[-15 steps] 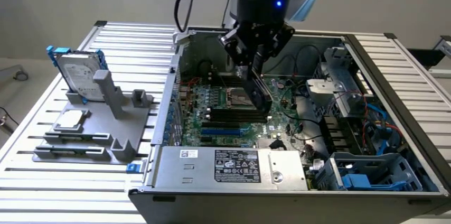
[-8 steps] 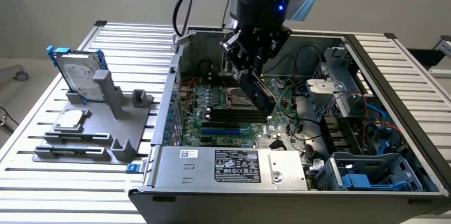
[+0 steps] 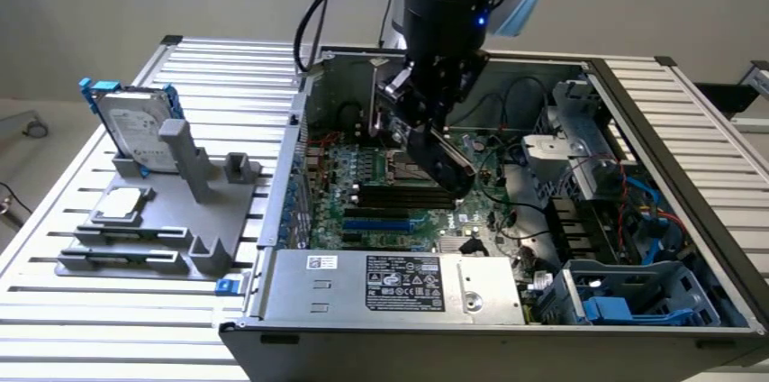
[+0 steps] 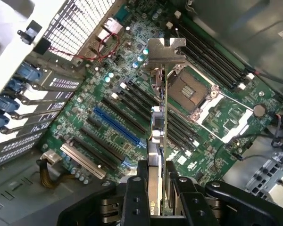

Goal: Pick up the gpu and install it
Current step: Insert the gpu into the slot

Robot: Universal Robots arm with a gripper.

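Observation:
My gripper [image 3: 420, 112] hangs inside the open computer case [image 3: 673, 130], shut on the gpu [image 3: 441, 164]. The card's glossy black shroud slants down toward the green motherboard [image 3: 397, 215], a short way above it. In the wrist view the gpu [image 4: 162, 117] appears edge-on between my two black fingers [image 4: 134, 197], its silver end bracket [image 4: 166, 51] at the far tip. My gripper [image 4: 158, 190] clamps the card's near end. Below it lie the black expansion slots and a blue slot [image 4: 115, 125]; the card touches none of them.
A silver hard drive in a blue frame [image 3: 130, 122] stands on a grey fixture [image 3: 168, 229] at the exterior view's left, on the slatted aluminium table [image 3: 108, 328]. Inside the case sit the power supply [image 3: 397, 283], a blue drive cage [image 3: 631, 299], the CPU socket [image 4: 191, 89] and loose cables [image 3: 637, 211].

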